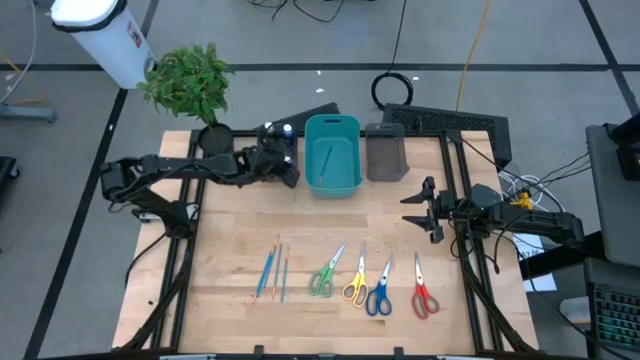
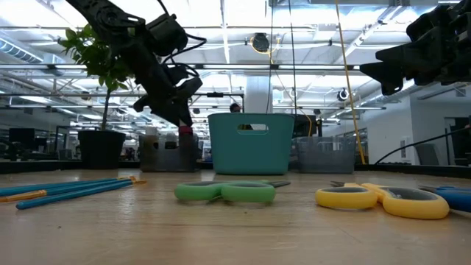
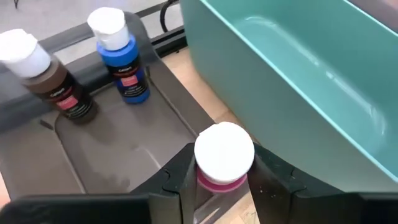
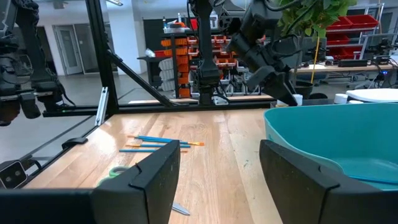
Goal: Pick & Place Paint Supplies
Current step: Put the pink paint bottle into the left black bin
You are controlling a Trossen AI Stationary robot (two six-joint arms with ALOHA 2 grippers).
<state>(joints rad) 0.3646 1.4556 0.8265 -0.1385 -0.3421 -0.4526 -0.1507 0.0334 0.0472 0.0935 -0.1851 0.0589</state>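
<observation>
Grasping white-capped pink bottle (image 3: 222, 163): left pincer (image 3: 221, 177); right pincer (image 4: 219, 163) released, wide.

Both arms are matte black, built of slim jointed links with blocky housings at the joints and thin black cables looped along them. The left end effector (image 3: 224, 180) ends in two flat, angular black fingers (image 3: 177, 186). The right end effector (image 4: 217, 174) carries the same broad, wedge-shaped black fingers (image 4: 155, 174).

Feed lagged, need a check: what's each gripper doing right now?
Left gripper: shut on a white-capped paint bottle, beside the teal bin.
Right gripper: open, holding nothing.
</observation>
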